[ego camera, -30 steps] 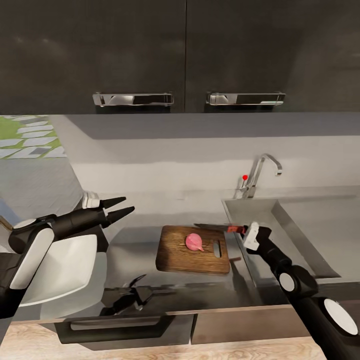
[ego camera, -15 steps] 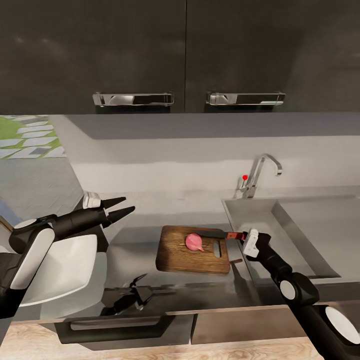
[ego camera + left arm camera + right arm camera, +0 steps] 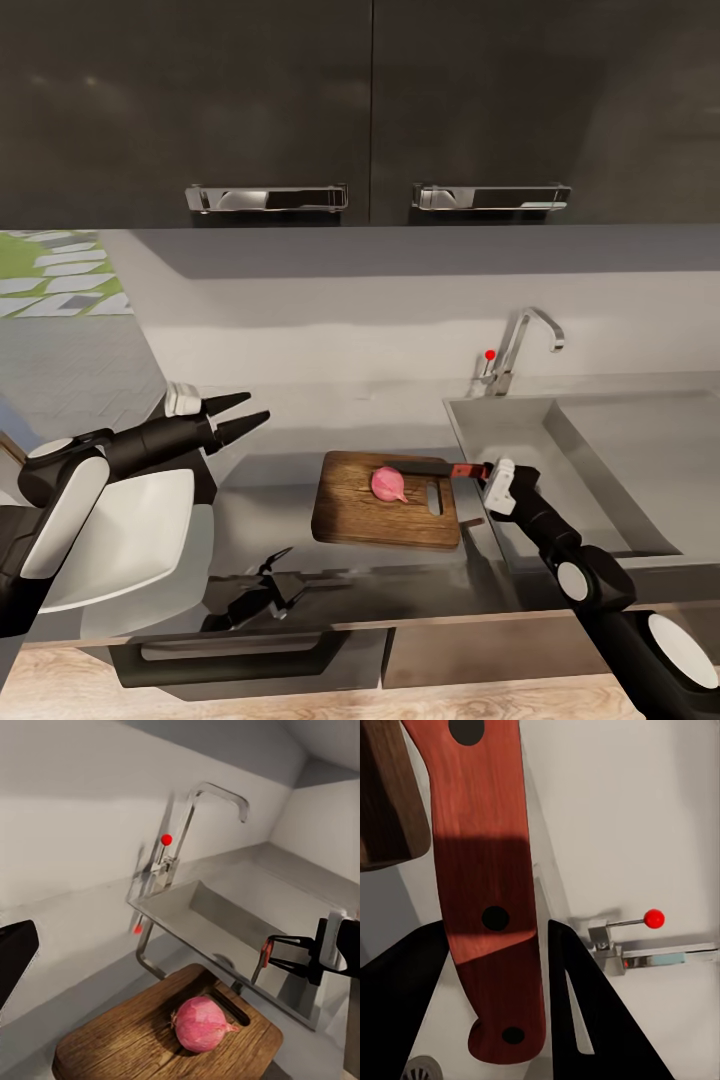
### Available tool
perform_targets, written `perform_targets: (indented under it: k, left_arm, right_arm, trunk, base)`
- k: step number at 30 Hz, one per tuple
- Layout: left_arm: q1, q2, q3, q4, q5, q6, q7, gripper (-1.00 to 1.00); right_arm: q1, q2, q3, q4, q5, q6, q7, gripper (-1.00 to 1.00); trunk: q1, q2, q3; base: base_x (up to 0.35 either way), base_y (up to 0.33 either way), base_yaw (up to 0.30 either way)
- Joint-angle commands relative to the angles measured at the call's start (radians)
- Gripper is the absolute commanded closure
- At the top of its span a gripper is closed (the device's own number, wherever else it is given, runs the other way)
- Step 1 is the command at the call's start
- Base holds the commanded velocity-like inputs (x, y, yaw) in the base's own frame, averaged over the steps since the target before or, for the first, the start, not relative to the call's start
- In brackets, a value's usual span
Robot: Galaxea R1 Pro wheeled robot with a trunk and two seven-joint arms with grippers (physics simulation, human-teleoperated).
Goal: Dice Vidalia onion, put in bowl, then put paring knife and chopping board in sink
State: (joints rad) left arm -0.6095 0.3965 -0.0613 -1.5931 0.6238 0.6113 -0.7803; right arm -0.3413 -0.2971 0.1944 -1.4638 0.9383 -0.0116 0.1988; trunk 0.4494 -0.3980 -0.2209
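With the right hand clamped on the paring knife by its red handle, blade just behind the Vidalia onion mid-chopping board, and the left hand spread idle, the cut wants a level blade brought squarely down.

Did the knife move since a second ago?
Yes. The paring knife, held in the right gripper, has swung nearer the robot and lower: its blade now lies over the chopping board just behind the Vidalia onion, no longer behind the board's far edge.
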Motion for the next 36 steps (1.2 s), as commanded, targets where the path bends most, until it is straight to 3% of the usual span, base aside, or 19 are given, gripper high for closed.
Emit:
perform_targets:
  k: [1, 22, 23, 24, 27, 32, 36]
  left_arm:
    - [-0.001, 0.001, -0.001, 0.0, 0.007, 0.004, 0.001, -1.0]
    - [-0.001, 0.01, -0.011, 0.001, 0.008, -0.049, 0.0, -1.0]
    - [-0.001, 0.01, -0.019, 0.001, 0.008, -0.049, 0.0, -1.0]
    - [-0.001, 0.014, -0.051, 0.001, 0.008, -0.05, -0.001, -1.0]
    - [-0.001, 0.032, -0.088, 0.001, 0.007, -0.05, -0.002, -1.0]
    - [-0.001, 0.082, -0.213, 0.001, 0.007, -0.05, -0.003, -1.0]
    - [-0.001, 0.128, -0.252, 0.001, 0.007, -0.049, -0.002, -1.0]
  right_arm:
    - [-0.001, -0.001, 0.001, -0.002, 0.01, -0.001, 0.003, 1.0]
    - [-0.001, -0.001, 0.007, -0.007, 0.01, 0.004, 0.001, 1.0]
    - [-0.001, -0.001, 0.013, -0.007, 0.01, 0.005, 0.001, 1.0]
    - [-0.001, -0.001, 0.035, -0.007, 0.01, 0.007, 0.001, 1.0]
    - [-0.001, -0.001, 0.041, -0.007, 0.01, 0.008, 0.001, 1.0]
    - [-0.001, -0.001, 0.044, -0.007, 0.01, 0.008, 0.001, 1.0]
    - [-0.001, -0.001, 0.045, -0.007, 0.01, 0.008, -0.002, 1.0]
  trunk:
    - [0.001, -0.002, -0.002]
    - [0.001, -0.002, -0.002]
    - [0.001, -0.002, -0.002]
    - [0.001, -0.002, -0.002]
    - [0.001, -0.002, -0.002]
    - [0.001, -0.002, -0.002]
    - [0.001, -0.002, -0.002]
  base:
    - [0.0, 0.0, 0.0]
    - [0.0, 0.0, 0.0]
    - [0.0, 0.0, 0.0]
    - [0.0, 0.0, 0.0]
    - [0.0, 0.0, 0.0]
    - [0.0, 0.0, 0.0]
    - [0.0, 0.0, 0.0]
